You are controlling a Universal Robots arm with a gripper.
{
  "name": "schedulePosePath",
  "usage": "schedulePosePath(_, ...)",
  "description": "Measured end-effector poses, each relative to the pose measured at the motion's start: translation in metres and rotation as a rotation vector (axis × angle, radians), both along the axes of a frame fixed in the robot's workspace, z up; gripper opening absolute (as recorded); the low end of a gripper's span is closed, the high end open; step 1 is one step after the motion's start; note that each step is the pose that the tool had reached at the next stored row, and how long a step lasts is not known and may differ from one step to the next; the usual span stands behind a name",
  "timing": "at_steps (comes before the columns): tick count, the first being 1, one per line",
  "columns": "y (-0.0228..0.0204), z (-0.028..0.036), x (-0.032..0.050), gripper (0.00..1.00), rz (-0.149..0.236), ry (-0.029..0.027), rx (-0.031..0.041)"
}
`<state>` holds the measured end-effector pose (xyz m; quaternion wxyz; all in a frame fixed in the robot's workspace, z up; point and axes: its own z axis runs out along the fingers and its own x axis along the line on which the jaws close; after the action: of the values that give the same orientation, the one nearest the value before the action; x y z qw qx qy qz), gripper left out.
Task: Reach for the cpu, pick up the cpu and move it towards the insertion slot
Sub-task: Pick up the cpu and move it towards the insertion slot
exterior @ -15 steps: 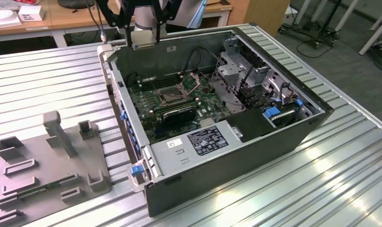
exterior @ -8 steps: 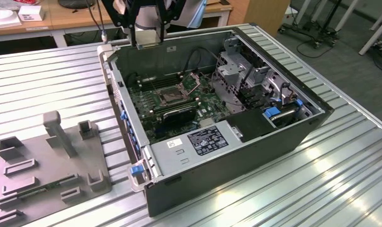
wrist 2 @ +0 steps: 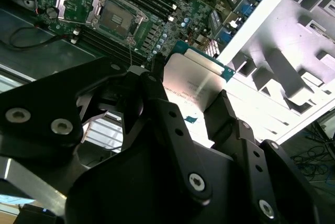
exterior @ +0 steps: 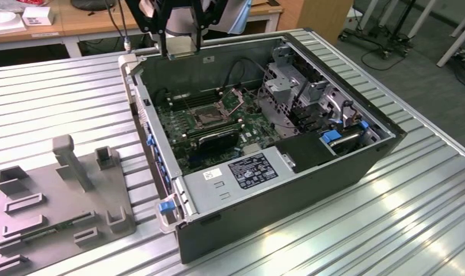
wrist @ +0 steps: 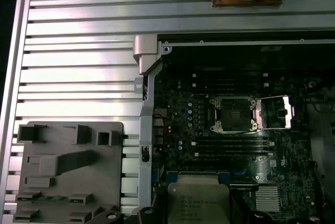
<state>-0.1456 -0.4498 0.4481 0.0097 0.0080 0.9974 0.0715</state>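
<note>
Transport looks to be the step in hand. In the exterior view the end effector (exterior: 180, 54) hangs over the far wall of the open computer case (exterior: 370, 167), above the motherboard (exterior: 217, 123), with the insertion slot (exterior: 204, 117) below and toward the case's middle; the grey fixture (exterior: 56, 201) sits near the desk's (exterior: 416, 230) corner.

In the second wrist view the black fingers (wrist 2: 222, 114) clamp the cpu (wrist 2: 191, 85) by its edges, slot (wrist 2: 116, 20) open beyond.

In the first wrist view the cpu (wrist: 201, 203) hovers over the board, apart from the slot (wrist: 234, 115), whose bracket stands flipped aside. Lowering would call for square alignment; case walls leave limited side room.
</note>
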Motion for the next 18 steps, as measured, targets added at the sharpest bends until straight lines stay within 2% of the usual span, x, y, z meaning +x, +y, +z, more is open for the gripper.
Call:
schedulePosePath(7, 0.0, -0.0001, 0.0029, 0.55, 0.0, 0.0, 0.0001)
schedulePosePath(18, 0.0001, -0.0004, 0.0187, 0.55, 0.0, -0.0001, 0.0001)
